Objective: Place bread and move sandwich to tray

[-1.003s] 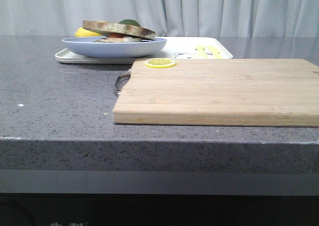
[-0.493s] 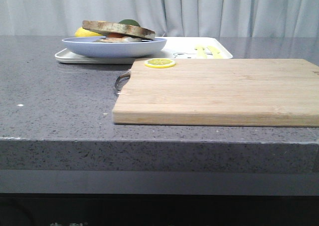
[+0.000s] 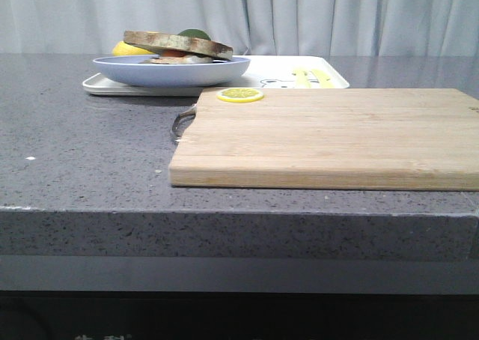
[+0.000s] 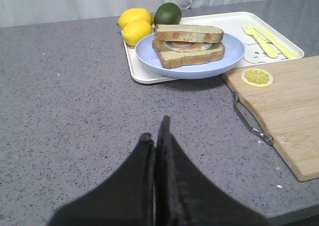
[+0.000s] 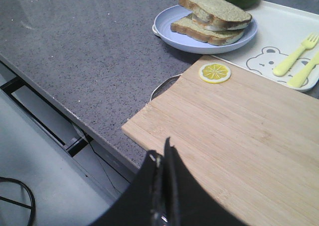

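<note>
The sandwich (image 3: 178,45) has a greenish-tan bread slice (image 4: 188,33) on top of a fried egg and a lower slice. It sits on a round pale-blue plate (image 3: 171,70), which rests on the white bear-print tray (image 3: 288,72). It also shows in the left wrist view (image 4: 189,47) and the right wrist view (image 5: 214,20). My left gripper (image 4: 155,132) is shut and empty above bare counter, well short of the tray (image 4: 139,69). My right gripper (image 5: 162,151) is shut and empty over the near corner of the cutting board. Neither gripper shows in the front view.
A wooden cutting board (image 3: 329,134) with a metal handle (image 3: 182,123) lies at the right, a lemon slice (image 3: 240,94) on its far corner. Two lemons (image 4: 134,26) and an avocado (image 4: 167,13) sit by the plate. A yellow fork and knife (image 4: 269,39) lie on the tray. The counter edge (image 5: 75,111) is close.
</note>
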### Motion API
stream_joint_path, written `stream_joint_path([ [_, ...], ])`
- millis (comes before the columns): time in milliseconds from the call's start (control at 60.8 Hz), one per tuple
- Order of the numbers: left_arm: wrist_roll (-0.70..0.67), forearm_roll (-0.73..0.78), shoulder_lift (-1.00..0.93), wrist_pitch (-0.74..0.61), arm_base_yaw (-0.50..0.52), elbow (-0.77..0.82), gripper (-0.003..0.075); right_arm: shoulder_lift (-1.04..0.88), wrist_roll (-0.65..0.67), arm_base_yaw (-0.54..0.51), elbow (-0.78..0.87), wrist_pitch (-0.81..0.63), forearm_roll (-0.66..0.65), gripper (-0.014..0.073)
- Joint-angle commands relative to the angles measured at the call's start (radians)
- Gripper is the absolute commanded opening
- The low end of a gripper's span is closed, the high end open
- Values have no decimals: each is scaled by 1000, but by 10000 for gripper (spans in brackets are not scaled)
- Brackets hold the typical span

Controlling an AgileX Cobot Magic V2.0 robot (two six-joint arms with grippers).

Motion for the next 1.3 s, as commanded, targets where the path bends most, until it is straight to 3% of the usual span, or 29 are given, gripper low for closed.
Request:
stream_joint_path([
  [0,1,-13,5,-81,-8,-27,-20,1,-14,-5,-26,-59,21,-69],
  [296,1,-17,2,-81,-22,-25,-20,1,-14,-5,-26,-59,21,-69],
  [510,1,-9,-169,-160,-43,94,-20,1,-14,-5,-26,-60,25,-69],
  [756,-16,-5,-291,-376,-35,293,-20,1,-14,-5,-26,-60,26,-69],
  [805,-59,20,-314,-406,-25,328,-20,1,-14,-5,-26,-60,26,-69],
  [970,-417,269,-390,-415,28,428,-20,1,-14,-5,-26,-60,26,-69],
  [1282,-446,294,-447,-491,74,577,-20,1,-14,-5,-26,-60,26,-69],
])
